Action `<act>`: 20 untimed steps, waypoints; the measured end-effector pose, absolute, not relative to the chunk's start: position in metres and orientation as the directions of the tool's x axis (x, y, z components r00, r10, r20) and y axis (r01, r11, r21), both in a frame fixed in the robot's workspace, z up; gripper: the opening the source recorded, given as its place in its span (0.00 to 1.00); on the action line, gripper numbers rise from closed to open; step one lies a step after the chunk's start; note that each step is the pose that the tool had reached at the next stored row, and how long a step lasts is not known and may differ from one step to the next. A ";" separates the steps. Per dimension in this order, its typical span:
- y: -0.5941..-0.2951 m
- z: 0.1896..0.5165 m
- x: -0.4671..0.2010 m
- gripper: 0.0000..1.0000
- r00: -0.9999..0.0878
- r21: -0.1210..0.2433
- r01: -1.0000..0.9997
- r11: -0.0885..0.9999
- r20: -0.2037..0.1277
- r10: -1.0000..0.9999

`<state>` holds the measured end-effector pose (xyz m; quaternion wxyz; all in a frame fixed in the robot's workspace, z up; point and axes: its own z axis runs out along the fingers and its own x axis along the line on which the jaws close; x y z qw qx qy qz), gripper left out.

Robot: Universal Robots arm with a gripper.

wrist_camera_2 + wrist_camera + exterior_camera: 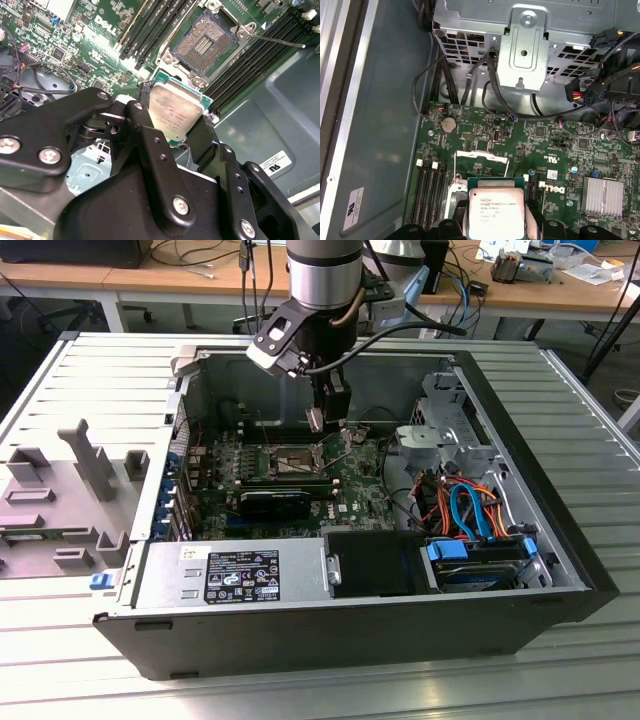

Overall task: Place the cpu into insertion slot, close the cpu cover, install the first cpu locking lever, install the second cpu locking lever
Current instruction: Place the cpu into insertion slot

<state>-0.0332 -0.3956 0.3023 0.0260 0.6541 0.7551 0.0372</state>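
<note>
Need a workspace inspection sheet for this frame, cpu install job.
Surface: slatted metal table carrying open computer case.
Job's things: cpu held over the board near insertion slot, not seated; slot empty; cpu cover raised.
Clutter: grey plastic fixtures at the exterior view's left.
Grippers: end effector shut on cpu.
Cables: orange and blue cables inside case.
Surroundings: desks behind.

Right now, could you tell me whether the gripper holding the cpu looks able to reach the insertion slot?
Probably yes: the gripper holds the cpu in its jaws just above the board, and the insertion slot lies uncovered, contacts bare, with nothing lying across it.
</note>
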 end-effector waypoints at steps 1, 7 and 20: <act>-0.396 0.302 -0.033 0.54 -0.142 0.090 0.986 0.141 0.009 0.990; -0.396 0.302 -0.033 0.54 -0.134 0.090 0.987 0.133 0.009 0.991; -0.396 0.301 -0.033 0.54 -0.107 0.090 0.990 0.106 0.009 0.994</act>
